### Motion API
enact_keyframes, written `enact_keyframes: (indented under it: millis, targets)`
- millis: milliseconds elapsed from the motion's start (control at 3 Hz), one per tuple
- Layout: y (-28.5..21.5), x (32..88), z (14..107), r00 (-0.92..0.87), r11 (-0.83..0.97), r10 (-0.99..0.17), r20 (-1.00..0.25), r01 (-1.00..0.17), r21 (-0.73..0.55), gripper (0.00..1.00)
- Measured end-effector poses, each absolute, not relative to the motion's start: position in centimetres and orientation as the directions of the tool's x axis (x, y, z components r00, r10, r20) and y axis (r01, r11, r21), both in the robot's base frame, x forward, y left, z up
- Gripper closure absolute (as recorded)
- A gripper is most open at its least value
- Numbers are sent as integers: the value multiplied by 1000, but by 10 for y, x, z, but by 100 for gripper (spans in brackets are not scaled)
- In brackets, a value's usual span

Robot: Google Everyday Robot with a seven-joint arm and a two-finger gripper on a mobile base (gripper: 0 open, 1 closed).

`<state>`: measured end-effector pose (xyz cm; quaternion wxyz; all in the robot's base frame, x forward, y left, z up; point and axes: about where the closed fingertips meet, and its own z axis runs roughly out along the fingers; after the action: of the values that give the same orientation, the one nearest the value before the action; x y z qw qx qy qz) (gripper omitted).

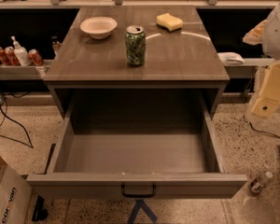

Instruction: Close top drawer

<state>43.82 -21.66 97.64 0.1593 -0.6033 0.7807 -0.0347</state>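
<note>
At six o'clock, top drawer [135, 155], pulled fully out, front running nine-to-three with handle [138, 191] centred; your gripper [267, 99] hangs at three o'clock, opening not discernible, drawer front toward its eight o'clock; closing push likely runs toward twelve.

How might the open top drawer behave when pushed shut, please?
The top drawer looks empty, so probably light. Pushing at its central handle should avoid skewing. A slam might tip the can. The gripper hangs right, apart.
</note>
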Motion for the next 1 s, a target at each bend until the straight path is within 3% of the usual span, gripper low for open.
enact_keyframes:
  millis: [333,667,1000]
  targets:
    - [-217,438,976,-221,270,-953,-207,-931,-246,0]
    - [-216,438,979,-220,270,-953,-209,-929,-254,12]
    - [-216,426,973,-181,230,-959,-216,-945,-231,37]
